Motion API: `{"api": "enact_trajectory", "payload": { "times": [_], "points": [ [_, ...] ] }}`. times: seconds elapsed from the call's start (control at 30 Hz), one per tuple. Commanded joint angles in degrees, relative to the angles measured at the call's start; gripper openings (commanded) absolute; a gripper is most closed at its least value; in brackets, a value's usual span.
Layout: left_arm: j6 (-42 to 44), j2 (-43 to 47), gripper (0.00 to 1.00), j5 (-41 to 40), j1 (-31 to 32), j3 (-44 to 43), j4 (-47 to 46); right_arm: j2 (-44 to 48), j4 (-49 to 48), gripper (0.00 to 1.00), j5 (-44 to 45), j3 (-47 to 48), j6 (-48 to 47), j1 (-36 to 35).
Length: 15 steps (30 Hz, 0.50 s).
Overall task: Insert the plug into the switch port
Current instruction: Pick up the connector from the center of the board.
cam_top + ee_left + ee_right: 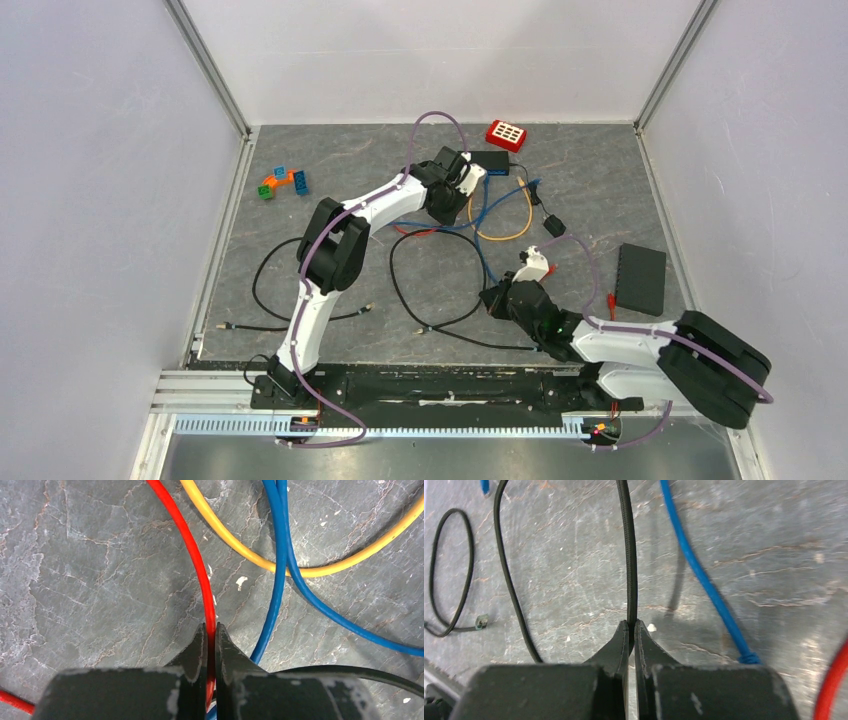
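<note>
The black switch box [640, 278] lies at the back of the mat; its ports do not show. My left gripper [450, 205] [210, 627] points down at the mat's far middle and is shut on a red cable [192, 550]. My right gripper [492, 298] [631, 624] is low near the middle front and is shut on a thin black cable [626, 545]. No plug is in either gripper's jaws. A small plug [481, 622] ends another black cable at the left. A short red cable end [611, 300] lies beside the flat black thing at the right.
A yellow cable [235, 540] and a blue cable [280, 555] cross beside the red one. A red keypad box [506, 134] and the black switch box [490, 160] sit at the back. Toy bricks [282, 182] lie at the far left. A black cable loop [270, 290] lies front left.
</note>
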State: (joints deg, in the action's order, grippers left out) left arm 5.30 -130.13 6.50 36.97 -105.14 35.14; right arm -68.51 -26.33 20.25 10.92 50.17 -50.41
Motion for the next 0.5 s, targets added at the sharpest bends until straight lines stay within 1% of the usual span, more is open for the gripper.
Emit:
{"api": "enact_trajectory", "payload": {
  "times": [0.0, 0.23, 0.37, 0.47],
  "points": [
    [1.2, 3.5, 0.02, -1.5, -0.4, -3.4, 1.2, 6.8, 10.0, 0.00, 10.3, 0.8, -2.5, -0.3],
    [1.9, 3.6, 0.02, -0.7, -0.8, -4.4, 1.6, 19.5, 21.8, 0.00, 19.7, 2.6, -6.7, -0.2],
    [1.5, 3.1, 0.02, -0.8, -1.0, -4.0, 1.6, 24.7, 28.0, 0.00, 30.0, 6.1, -12.7, 0.0],
    [0.9, 3.4, 0.02, 0.4, -1.0, -3.6, 1.6, 26.9, 29.5, 0.00, 34.6, 9.9, -18.6, 0.5]
  ]
}}
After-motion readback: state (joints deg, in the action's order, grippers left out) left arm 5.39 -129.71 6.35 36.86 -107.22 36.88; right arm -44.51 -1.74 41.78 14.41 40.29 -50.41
